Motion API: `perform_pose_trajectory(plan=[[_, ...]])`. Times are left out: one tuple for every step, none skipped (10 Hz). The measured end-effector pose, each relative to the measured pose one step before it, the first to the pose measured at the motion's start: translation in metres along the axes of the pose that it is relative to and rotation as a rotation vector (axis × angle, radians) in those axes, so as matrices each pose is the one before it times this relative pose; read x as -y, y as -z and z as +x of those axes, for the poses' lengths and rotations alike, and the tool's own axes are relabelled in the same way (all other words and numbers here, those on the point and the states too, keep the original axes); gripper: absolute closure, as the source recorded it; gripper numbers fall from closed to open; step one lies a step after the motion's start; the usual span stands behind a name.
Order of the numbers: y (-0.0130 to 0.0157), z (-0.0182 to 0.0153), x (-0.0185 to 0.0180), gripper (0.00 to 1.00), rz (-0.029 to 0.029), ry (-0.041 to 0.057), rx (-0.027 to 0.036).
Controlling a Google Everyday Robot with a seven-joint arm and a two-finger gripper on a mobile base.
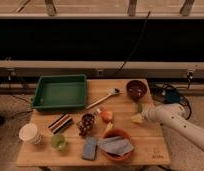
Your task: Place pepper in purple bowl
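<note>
Hand [141, 113]: over the worktop's [149, 142] right side, near the purple bowl [136, 89] (open or closed, I cannot tell)
Pepper [140, 107]: green sliver at the hand's tip, outside the bowl

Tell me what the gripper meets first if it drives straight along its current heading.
The gripper, over the wooden table's right part, leans left, but its exact tilt is unclear. Depth is unclear too, so I cannot tell what comes first in line.
</note>
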Motion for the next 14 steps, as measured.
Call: perform_pose_trajectory(plan=[[0.00203, -0.00143, 0.00467, 0.75, 0.00754, -0.00491, 0.00224], [0.00457, -0.00124, 0.00859, 0.86, 0.01474, -0.00350, 0.00190], [0.00403, -0.00120, 0.00620, 0.95, 0.00940, -0.00339, 0.00179], [0.00379, -0.00033, 0.00606, 0.99, 0.00932, -0.00133, 0.00028], [0.00560, 0.00084, 0.00978, 1.00, 0.01431, -0.00195, -0.00293], [0.00469, 0.00137, 0.00964, 1.00, 0.01165, -0.00399, -0.00210], [0.00418, 0.00107, 0.00796, 1.00, 0.00807, -0.00529, -0.00046], [0.00523, -0.00157, 0.00842, 1.00, 0.00695, -0.00935, 0.00348], [0.00529, -0.00558, 0.00598, 1.00, 0.00016, -0.01158, 0.01202], [0.00497, -0.00464, 0.00432, 1.00, -0.00164, -0.00781, 0.00978], [0.00926, -0.01026, 0.00563, 1.00, -0.00688, -0.01184, 0.02095], [0.00711, -0.00864, 0.00414, 1.00, -0.00865, -0.00843, 0.01996], [0.00515, -0.00769, 0.00261, 1.00, -0.00908, -0.00544, 0.01804], [0.00380, -0.00538, 0.00243, 1.00, -0.00496, -0.00193, 0.01311]])
